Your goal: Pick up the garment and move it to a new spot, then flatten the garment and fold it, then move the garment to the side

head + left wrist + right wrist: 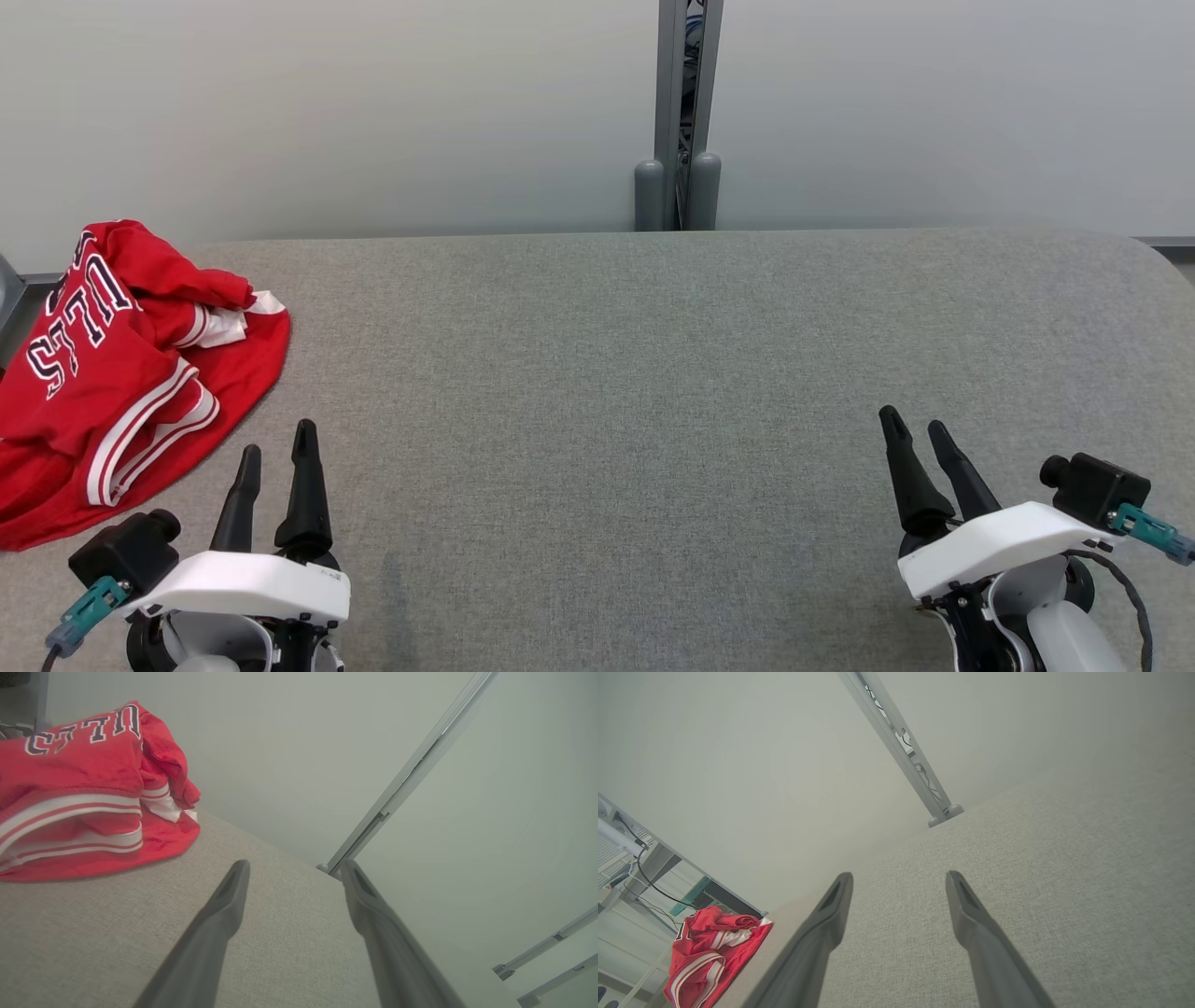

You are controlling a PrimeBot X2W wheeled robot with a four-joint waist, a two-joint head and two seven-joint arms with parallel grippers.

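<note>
**Opening state: garment unhandled, both grippers empty**

The grey fabric-covered table point(653, 420) fills the head view, backed by pale wall panels point(373, 103) joined at a grey post point(679, 112). The red garment point(121, 373) lies crumpled in a heap at the table's left side, towards the far corner and well apart from the bare middle.

The left gripper point(277, 443) rests at the near left, just beside the heap's near edge without touching it. Its fingers are spread wide and hold nothing. The right gripper point(913, 420) sits at the near right, far from the cloth, equally wide and empty.

Progress, as judged from this layout: no step is done. Pick-up, relocation, flattening, folding and the final move aside all remain.

Differences between views:
- **Head view:** gives both grippers and the full table width together.
- **Left wrist view:** brings the heap close. It shows stacked layers of white striped trim point(70, 807) and dark, white-edged lettering point(88, 730) on the upper fold, which suggests several thicknesses of cloth.
- **Right wrist view:** looks across the table to its left edge, where the heap appears to reach or hang over the rim. Beyond that it shows a desk frame point(654, 858) with cables point(644, 877).
</note>
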